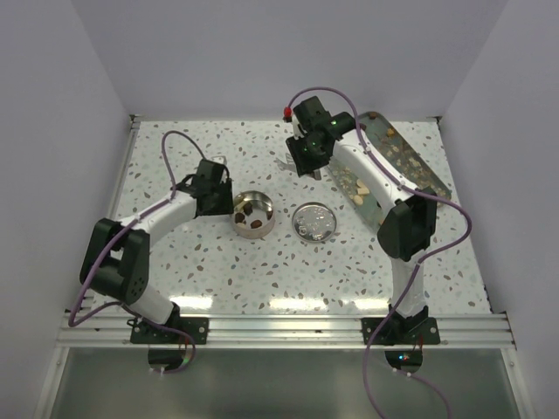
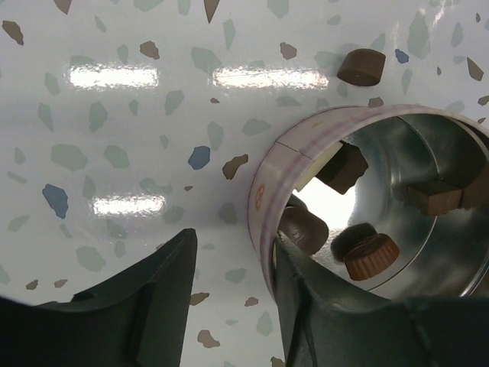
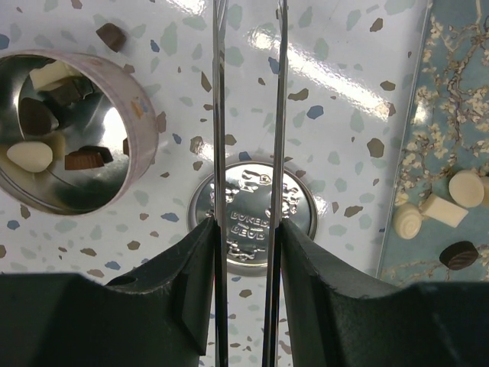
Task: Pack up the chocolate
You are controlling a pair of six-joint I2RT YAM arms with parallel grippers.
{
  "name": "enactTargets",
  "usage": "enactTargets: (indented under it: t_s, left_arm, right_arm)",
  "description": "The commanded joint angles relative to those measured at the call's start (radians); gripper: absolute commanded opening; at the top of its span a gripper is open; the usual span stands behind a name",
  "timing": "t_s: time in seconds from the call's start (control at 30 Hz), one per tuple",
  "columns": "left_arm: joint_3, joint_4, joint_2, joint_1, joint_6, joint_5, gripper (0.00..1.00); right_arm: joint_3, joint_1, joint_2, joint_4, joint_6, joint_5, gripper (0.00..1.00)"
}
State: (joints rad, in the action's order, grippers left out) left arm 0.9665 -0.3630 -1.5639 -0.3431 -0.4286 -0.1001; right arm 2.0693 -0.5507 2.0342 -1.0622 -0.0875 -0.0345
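Note:
The chocolate is small brown and cream lumps. Several lie in the round metal tin (image 1: 267,203) (image 2: 267,183) (image 3: 142,130), such as a fluted brown cup (image 2: 371,257) and a cream piece (image 3: 30,155). One brown piece (image 2: 361,66) (image 3: 111,34) lies on the table beside the tin. More pieces (image 1: 358,187) (image 3: 465,187) rest on the floral tray (image 1: 417,164) (image 3: 451,107). My left gripper (image 1: 225,202) (image 2: 234,240) straddles the tin's wall, one finger inside against it, the other outside with a gap. My right gripper (image 1: 306,160) (image 3: 246,226) is shut on metal tongs (image 3: 220,115), above the tin's lid (image 1: 314,222) (image 3: 304,200).
The embossed lid lies flat on the speckled table just right of the tin. The long tray lies slantwise at the back right, under the right arm. White walls close the table off on three sides.

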Motion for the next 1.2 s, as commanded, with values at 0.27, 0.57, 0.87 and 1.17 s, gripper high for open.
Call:
enactTargets:
  t_s: [0.27,0.57,0.87,1.17]
  left_arm:
    - [0.003,-0.017,-0.025,-0.007,0.022,-0.003,0.29]
    - [0.017,-0.065,-0.058,-0.007,0.013,-0.038,0.00]
    - [0.054,-0.154,-0.076,-0.004,0.028,-0.153,0.00]
    - [0.114,-0.237,-0.073,0.042,0.080,-0.245,0.00]
  right_arm:
    - [-0.002,-0.006,-0.080,0.010,-0.006,0.021,0.40]
    - [-0.006,-0.057,-0.085,0.018,-0.003,0.031,0.40]
    - [-0.061,-0.087,-0.114,0.030,-0.009,0.050,0.41]
    - [-0.084,-0.092,-0.138,0.039,-0.009,0.054,0.41]
